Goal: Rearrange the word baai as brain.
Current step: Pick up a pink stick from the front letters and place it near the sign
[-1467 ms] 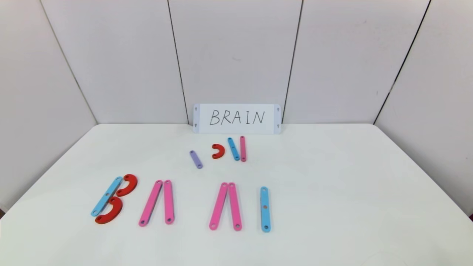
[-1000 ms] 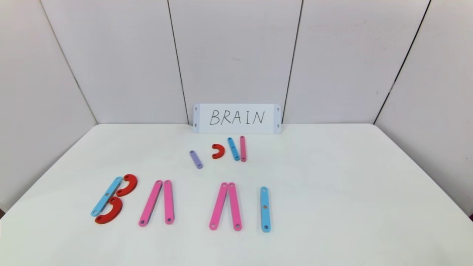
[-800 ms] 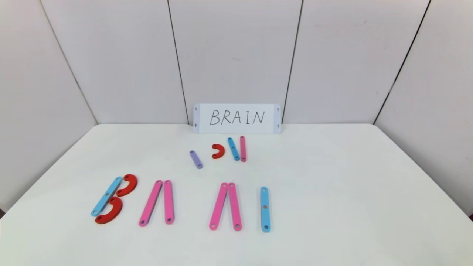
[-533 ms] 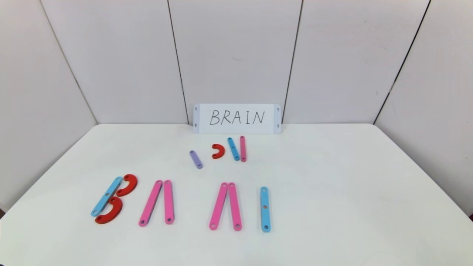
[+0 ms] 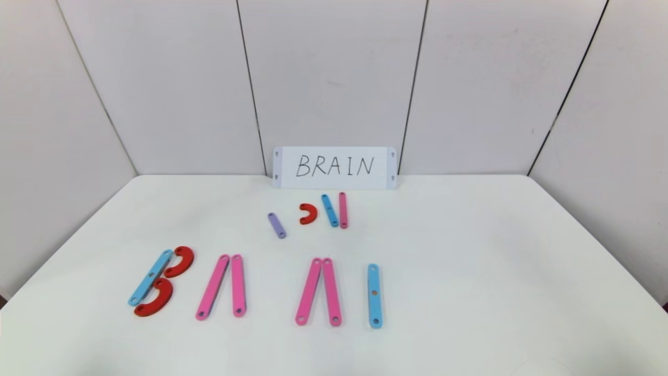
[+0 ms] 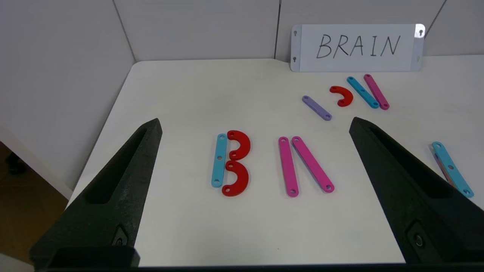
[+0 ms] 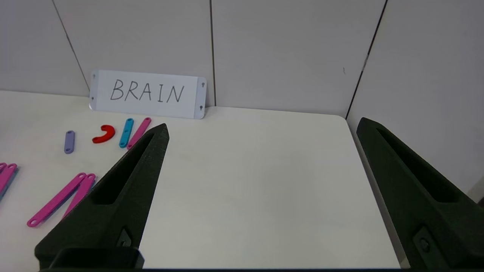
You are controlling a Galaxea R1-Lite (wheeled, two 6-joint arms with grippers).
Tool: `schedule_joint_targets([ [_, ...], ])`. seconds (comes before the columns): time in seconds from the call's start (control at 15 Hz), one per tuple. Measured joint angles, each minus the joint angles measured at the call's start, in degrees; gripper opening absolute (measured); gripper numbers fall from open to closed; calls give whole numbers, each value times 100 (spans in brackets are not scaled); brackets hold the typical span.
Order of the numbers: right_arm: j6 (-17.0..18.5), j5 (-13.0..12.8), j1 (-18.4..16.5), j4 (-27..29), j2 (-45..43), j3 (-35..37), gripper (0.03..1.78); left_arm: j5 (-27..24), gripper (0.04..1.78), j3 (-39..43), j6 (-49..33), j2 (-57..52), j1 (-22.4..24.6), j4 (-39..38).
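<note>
Table (image 5: 469, 271): white, bare at the robot's right.
Grippers: left gripper (image 6: 255, 124) and right gripper (image 7: 261, 128) spread wide, holding nothing.
Letters (image 5: 237, 286): front row, reading B A A I.
Strips (image 5: 374, 295): likely light, stiff, slick; pinch across the narrow middle.
Curve (image 5: 308, 213): spare, near card (image 5: 334, 167).

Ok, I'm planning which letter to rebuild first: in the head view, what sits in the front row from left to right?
B of a blue strip and two red curves → first pink pair → second pink pair → lone blue strip.
</note>
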Motion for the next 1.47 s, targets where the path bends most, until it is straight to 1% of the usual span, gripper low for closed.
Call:
schedule_joint_targets([
  [0.33,11,273,139,20,1557,-905,173,-57,174,-1637,50,1718,-83,689],
  [0.47,29,416,249,39,2087,-1145,173,-90,174,-2160,139,2378,-262,1072],
  [0.6,32,516,428,118,2577,-1313,173,-93,174,-2472,302,2966,-474,1353],
  [0.8,43,603,667,194,3211,-1440,173,-96,174,-2731,517,3785,-656,1670],
  [1.07,93,1067,734,196,4018,-1731,173,-96,174,-2870,561,4573,-736,2287],
  [1.13,102,1135,750,194,4214,-1816,173,-96,174,-2837,563,4701,-741,2306],
  [1.33,106,1182,855,94,4741,-1974,173,-93,174,-2544,552,4992,-800,2252],
  [1.47,108,1296,941,89,4959,-1993,173,-82,174,-2324,495,5158,-863,2169],
])
